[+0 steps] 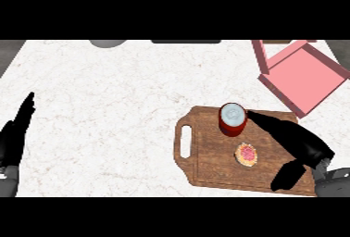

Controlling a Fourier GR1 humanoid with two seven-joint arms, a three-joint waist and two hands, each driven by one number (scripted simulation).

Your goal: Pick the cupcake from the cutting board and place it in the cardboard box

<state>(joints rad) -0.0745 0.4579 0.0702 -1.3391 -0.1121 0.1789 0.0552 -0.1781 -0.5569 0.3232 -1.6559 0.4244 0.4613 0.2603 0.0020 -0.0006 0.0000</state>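
The right hand (301, 146) hovers spread over the board's (205, 157) right side, fingers reaching toward the red can (232, 119), thumb near. The cupcake (246, 154) sits just left of the palm. Best to close around the cupcake, clear of the can, then carry it far-right to the pink box (304, 76). The left hand (15, 136) rests open at the left edge.
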